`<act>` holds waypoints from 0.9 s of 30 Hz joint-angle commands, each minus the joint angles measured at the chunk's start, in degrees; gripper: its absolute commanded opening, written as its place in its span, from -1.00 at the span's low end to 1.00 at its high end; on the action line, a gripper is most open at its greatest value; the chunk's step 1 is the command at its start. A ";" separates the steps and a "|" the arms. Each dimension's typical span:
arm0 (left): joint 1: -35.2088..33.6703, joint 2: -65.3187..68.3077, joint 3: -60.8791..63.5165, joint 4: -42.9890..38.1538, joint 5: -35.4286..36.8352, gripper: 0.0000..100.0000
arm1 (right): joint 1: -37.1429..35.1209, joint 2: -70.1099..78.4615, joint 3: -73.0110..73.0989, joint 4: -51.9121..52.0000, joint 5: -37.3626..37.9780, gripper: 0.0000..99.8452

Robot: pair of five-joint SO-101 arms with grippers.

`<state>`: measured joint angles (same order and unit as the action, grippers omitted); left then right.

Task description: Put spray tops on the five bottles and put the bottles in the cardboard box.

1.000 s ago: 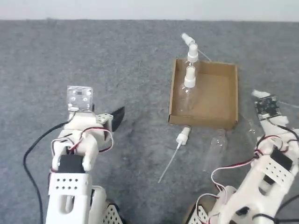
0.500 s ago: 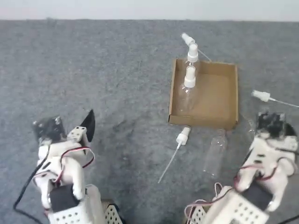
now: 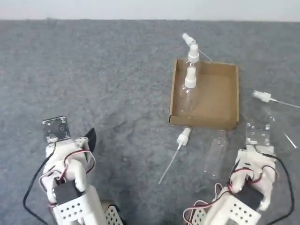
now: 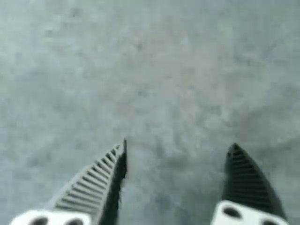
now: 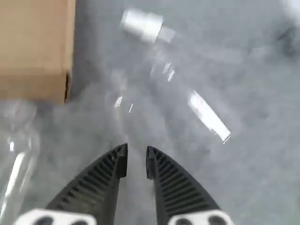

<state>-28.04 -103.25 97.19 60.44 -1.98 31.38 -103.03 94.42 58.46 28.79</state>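
**High view.** The cardboard box point(image 3: 220, 101) lies on the grey carpet point(image 3: 117, 70). A capped bottle point(image 3: 188, 93) lies inside the box along its left wall. White spray parts point(image 3: 191, 47) lie at the far left corner of the box; whether a bottle is attached to them cannot be told. A loose spray top point(image 3: 183, 136), dip tube attached, lies just in front of the box. An uncapped bottle point(image 3: 215, 152) lies beside it, near the right arm point(image 3: 253, 164). A second spray top point(image 3: 262, 96) lies to the right of the box. The left arm point(image 3: 65, 173) is well apart from the box.

**Left wrist view.** The left gripper point(image 4: 179, 145) is above bare carpet. Its fingers are spread wide and grasp nothing.

**Right wrist view.** The right gripper point(image 5: 136, 150) has its fingers drawn almost together, with only a narrow slit between the tips and nothing grasped. Beyond them lies what appears to be a clear bottle point(image 5: 154, 84), then the second spray top. The box corner and the uncapped bottle sit to one side.
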 commanded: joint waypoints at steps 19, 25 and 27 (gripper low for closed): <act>-2.73 -0.44 -0.57 9.93 -0.53 -0.38 | 0.22 -0.40 2.02 1.19 -0.35 -0.98; -2.90 -0.35 -0.57 10.29 -0.35 -0.38 | 0.22 -0.40 2.02 1.19 -0.35 -0.98; -2.90 -0.35 -0.57 10.37 -0.44 -0.38 | 0.22 -0.40 2.02 1.19 -0.35 -0.98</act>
<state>-30.59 -103.25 97.19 70.20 -1.98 31.30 -103.03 95.21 59.16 28.79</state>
